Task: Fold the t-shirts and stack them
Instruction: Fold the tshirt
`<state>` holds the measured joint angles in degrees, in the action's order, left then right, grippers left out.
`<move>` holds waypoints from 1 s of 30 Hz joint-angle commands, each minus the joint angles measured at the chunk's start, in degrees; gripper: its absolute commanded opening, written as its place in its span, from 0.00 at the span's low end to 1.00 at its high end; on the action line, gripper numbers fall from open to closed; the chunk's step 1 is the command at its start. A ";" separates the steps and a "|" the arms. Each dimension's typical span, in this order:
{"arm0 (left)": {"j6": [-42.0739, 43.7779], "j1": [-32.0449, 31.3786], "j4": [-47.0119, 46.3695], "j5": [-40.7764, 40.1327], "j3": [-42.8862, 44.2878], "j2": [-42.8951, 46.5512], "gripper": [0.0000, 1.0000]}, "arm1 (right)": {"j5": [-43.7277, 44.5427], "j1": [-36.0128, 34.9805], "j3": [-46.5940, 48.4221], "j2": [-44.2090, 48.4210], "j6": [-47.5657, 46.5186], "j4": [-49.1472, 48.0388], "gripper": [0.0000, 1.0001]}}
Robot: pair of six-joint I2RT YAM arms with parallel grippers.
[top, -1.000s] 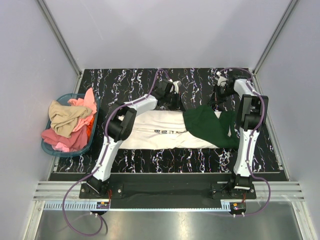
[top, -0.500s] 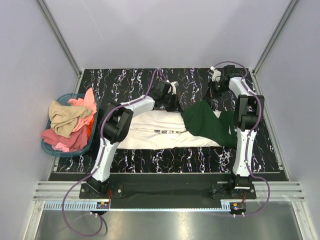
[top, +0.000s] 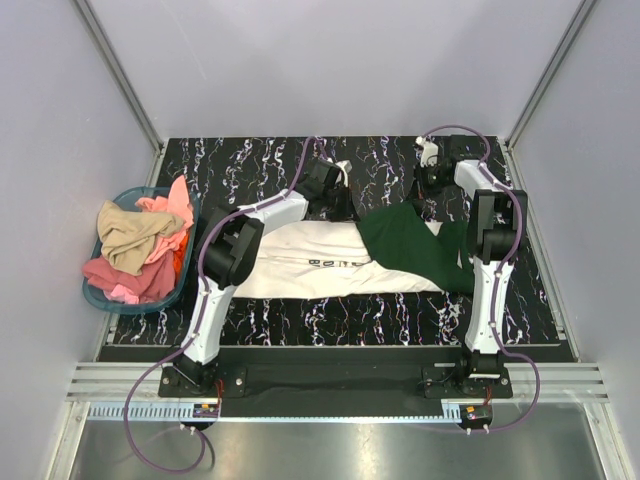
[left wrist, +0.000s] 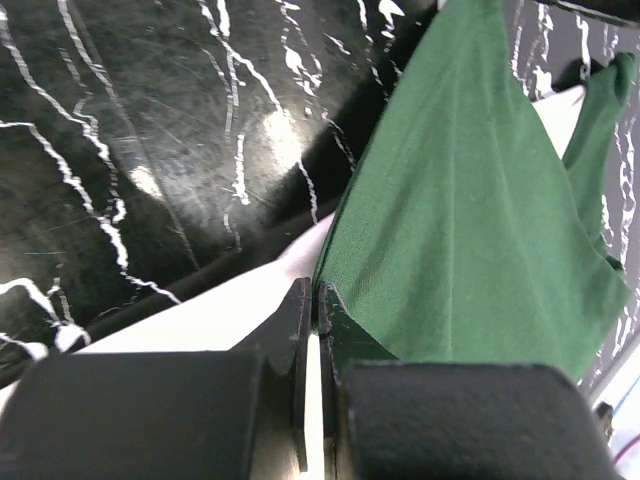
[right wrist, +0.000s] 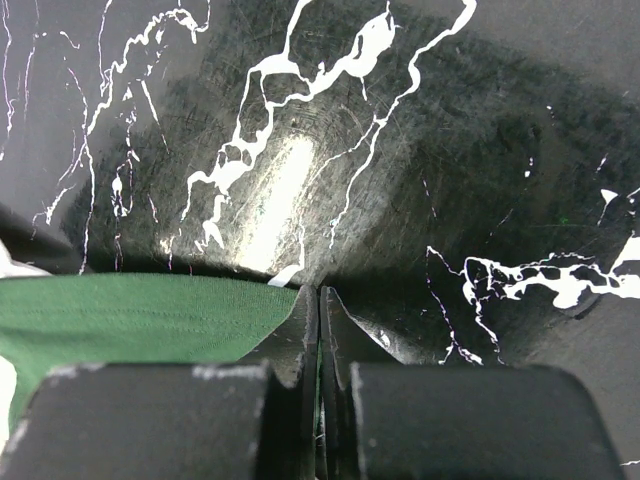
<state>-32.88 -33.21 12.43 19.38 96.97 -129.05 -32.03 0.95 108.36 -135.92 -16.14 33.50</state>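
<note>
1. As my left wrist camera looks down, my left gripper [left wrist: 315, 295] sits at the bottom centre of the frame. Its two fingers are pressed together, with an edge of the dark green t-shirt [left wrist: 470, 220] pinched between the tips.
2. From that pinch the green cloth fans out toward the upper right of the frame, raised off the black marbled table [left wrist: 120, 150].
3. At the lower left, just beside my fingers, a strip of the cream-white t-shirt [left wrist: 200, 320] shows.
4. In my right wrist view, my right gripper [right wrist: 318, 295] is at the bottom centre, jaws clamped tight. The green cloth comes in from the lower left and its edge runs into the seam between the fingertips, so I grip it there too.
5. In the overhead view, my left gripper [top: 338, 198] is just above centre and my right gripper [top: 425, 190] is at the upper right, both at the far edge of the green shirt.
6. That shirt spreads across the right of centre, overlapping the right end of the white shirt [top: 310, 255].
7. The white shirt lies flat across the middle, with dark lettering about midway between its upper and lower edges.
8. At the left edge of the overhead frame stands a blue basket [top: 97, 297] heaped with pink and tan clothes [top: 140, 250].
</note>
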 commanded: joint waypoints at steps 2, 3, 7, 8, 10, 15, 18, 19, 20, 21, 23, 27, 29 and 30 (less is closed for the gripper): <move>0.54 1.39 1.37 -3.47 -0.03 3.02 0.00 | 3.47 0.10 -0.78 4.17 -3.11 -5.37 0.00; 0.37 1.40 1.37 -3.29 0.15 2.67 0.00 | 3.29 0.10 -0.86 4.34 -3.19 -5.54 0.00; -0.16 1.40 1.81 -4.43 0.15 2.32 0.00 | 3.03 0.10 -1.22 4.96 -3.28 -6.51 0.00; -0.16 1.40 1.99 -5.04 -0.20 2.58 0.00 | 3.29 0.10 -1.39 5.13 -3.28 -7.38 0.00; -0.51 1.57 1.90 -6.01 -0.90 2.93 0.00 | 3.55 0.10 -2.27 5.84 -3.28 -8.27 0.00; -0.69 2.18 2.16 -4.09 -0.20 1.97 0.00 | 4.96 0.10 -2.89 6.10 -3.46 -9.76 0.00; -0.08 2.19 2.43 -3.38 0.41 1.70 0.00 | 4.70 0.19 -2.45 5.67 -3.02 -10.12 0.00; 0.10 2.27 2.60 -2.77 0.85 1.44 0.00 | 4.52 0.19 -2.36 5.49 -2.41 -10.55 0.00; 0.10 2.27 2.78 -2.42 1.20 1.00 0.00 | 3.83 0.19 -2.10 5.49 -2.06 -10.82 0.00; 0.01 2.27 2.95 -1.89 1.38 1.00 0.00 | 3.38 0.19 -1.75 5.23 -1.70 -10.82 0.01; -0.07 2.19 3.22 -2.06 1.30 0.73 0.00 | 1.63 0.19 -1.66 5.22 -0.82 -11.34 0.02; -0.16 2.27 3.31 -2.59 0.85 0.73 0.00 | 1.00 0.10 -2.36 4.87 -0.64 -11.79 0.04; -0.16 2.27 3.39 -2.50 0.94 0.39 0.00 | 1.79 0.19 -2.71 4.70 -0.91 -11.79 0.06; -0.25 2.27 3.39 -2.41 1.20 0.12 0.00 | 2.06 0.19 -2.71 4.78 -0.56 -11.79 0.09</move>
<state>-33.95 -32.10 13.67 16.93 96.95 -129.05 -32.67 0.43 105.49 -134.41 -16.10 26.74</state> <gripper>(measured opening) 0.024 0.073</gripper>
